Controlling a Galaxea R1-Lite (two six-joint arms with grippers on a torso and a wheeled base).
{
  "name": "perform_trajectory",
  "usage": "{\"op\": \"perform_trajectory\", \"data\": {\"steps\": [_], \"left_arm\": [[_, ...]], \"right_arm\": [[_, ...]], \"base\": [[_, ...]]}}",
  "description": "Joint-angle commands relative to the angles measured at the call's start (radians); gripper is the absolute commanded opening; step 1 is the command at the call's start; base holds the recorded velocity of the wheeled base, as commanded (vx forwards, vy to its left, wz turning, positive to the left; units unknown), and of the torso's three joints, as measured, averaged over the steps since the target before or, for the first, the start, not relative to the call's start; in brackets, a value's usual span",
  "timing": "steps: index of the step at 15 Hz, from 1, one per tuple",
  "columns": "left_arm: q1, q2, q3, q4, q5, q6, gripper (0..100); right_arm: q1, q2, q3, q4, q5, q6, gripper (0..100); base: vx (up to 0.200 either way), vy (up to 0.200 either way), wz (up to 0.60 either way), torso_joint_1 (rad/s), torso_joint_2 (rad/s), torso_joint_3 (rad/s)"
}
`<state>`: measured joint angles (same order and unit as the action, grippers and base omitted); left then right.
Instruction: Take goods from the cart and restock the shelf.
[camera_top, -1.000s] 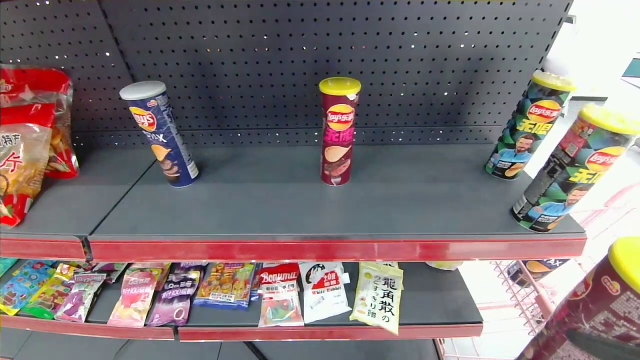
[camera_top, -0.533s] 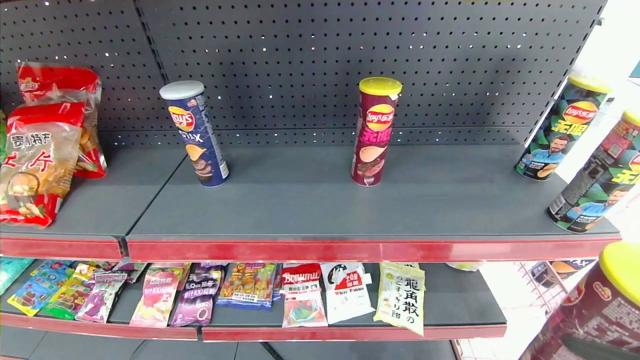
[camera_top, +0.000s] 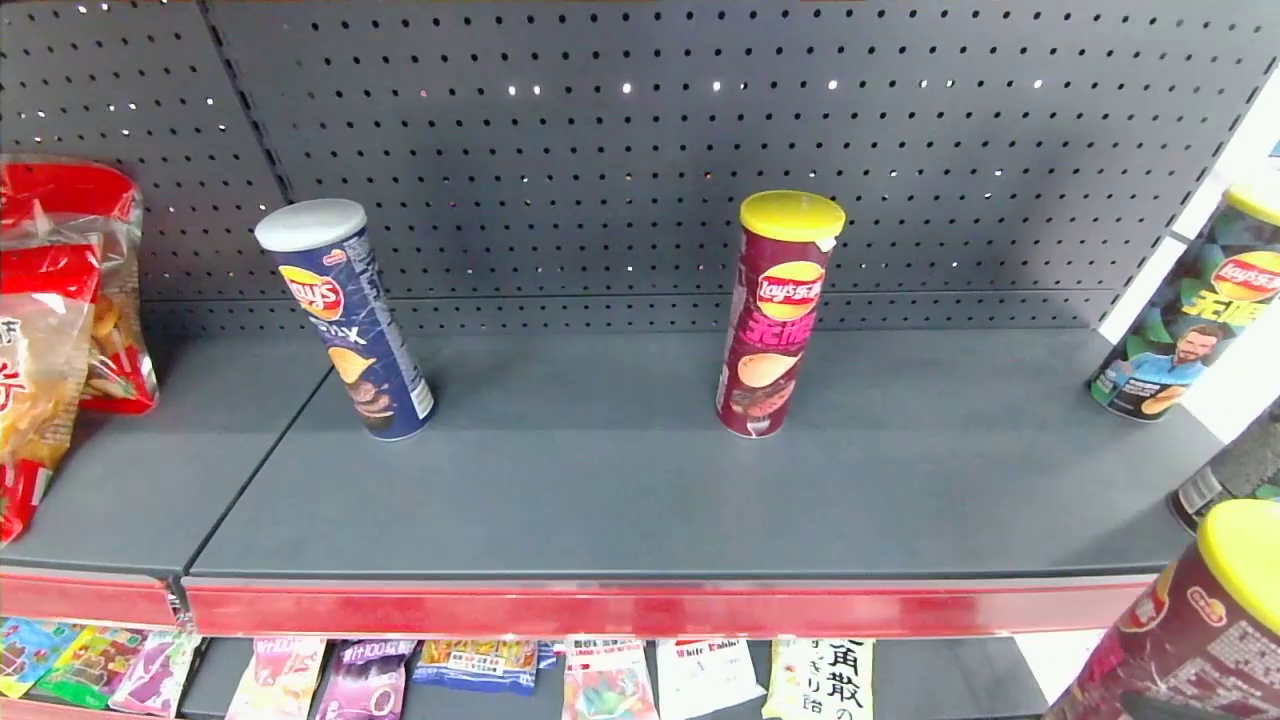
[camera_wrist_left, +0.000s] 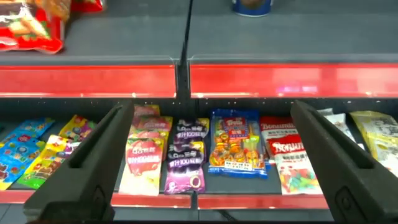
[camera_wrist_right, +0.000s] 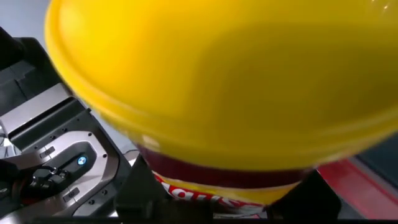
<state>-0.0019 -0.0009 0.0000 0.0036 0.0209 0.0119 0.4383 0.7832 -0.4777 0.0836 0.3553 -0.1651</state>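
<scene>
Presently, the left gripper (camera_wrist_left: 211, 109) hangs with its jaws released and nothing between them, facing the sachets (camera_wrist_left: 236, 146) on the lower tier. On the upper shelf (camera_top: 640, 500), from the left: snack bags (camera_top: 60, 330), a blue can (camera_top: 345, 320), a maroon can (camera_top: 775, 315), then two green cans near each other at the right end, all upright and otherwise well apart from one another. The held can (camera_top: 1200, 620), maroon with a yellow lid, sits at the far right, below and in front of the shelf's red edge strip (camera_top: 640, 608). The right gripper (camera_wrist_right: 224, 199) appears clenched on its body below the lid.

Handling: the can is probably light, a stiff tube with a smooth, somewhat slippery wall and brittle contents. Grip mid-body; avoid the lid, which may pop off. Being tall and narrow, it tips easily, so set it down flat.

Clearance: lift the base above the red strip before moving inward. The widest open room lies between the maroon can and the green cans
</scene>
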Motion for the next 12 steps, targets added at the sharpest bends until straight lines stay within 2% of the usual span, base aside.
{"op": "perform_trajectory", "data": {"steps": [1, 6, 7, 8, 9, 10, 11, 12], "left_arm": [[-0.001, 0.001, -0.002, -0.001, 0.001, -0.001, 100], [-0.003, 0.015, -0.002, 0.001, -0.002, 0.005, 100], [-0.003, 0.012, -0.003, -0.002, -0.010, 0.022, 100], [-0.003, 0.028, -0.063, 0.003, -0.068, 0.066, 100], [-0.007, 0.076, -0.140, 0.006, -0.091, 0.063, 100], [-0.018, 0.394, -0.439, 0.004, -0.122, -0.012, 100], [-0.056, 0.533, -0.600, -0.004, -0.233, -0.007, 100], [-0.079, 0.591, -0.617, -0.002, -0.348, 0.051, 100]], "right_arm": [[0.000, 0.002, 0.001, 0.001, 0.001, -0.001, 0], [0.003, -0.050, -0.002, 0.002, 0.002, -0.001, 0], [0.011, -0.073, 0.004, 0.004, 0.001, 0.001, 0], [0.020, -0.094, 0.016, 0.002, 0.001, 0.003, 0], [0.022, -0.101, 0.017, 0.002, 0.001, 0.003, 0], [0.023, -0.124, 0.021, 0.002, 0.001, 0.004, 0], [0.025, -0.125, 0.013, 0.002, 0.002, 0.004, 0], [0.026, -0.119, 0.002, 0.001, 0.002, 0.006, 0]], "base": [[0.000, 0.000, 0.00, 0.000, 0.00, 0.000], [0.000, 0.000, 0.00, 0.000, 0.00, 0.000], [0.000, 0.000, 0.00, 0.000, 0.00, 0.000], [0.000, 0.000, 0.00, 0.000, 0.00, 0.000], [0.000, 0.000, 0.00, 0.000, 0.00, 0.000], [0.000, 0.000, 0.00, 0.000, 0.00, 0.000], [0.000, 0.000, 0.00, 0.000, 0.00, 0.000], [0.000, 0.000, 0.00, 0.000, 0.00, 0.000]]}}
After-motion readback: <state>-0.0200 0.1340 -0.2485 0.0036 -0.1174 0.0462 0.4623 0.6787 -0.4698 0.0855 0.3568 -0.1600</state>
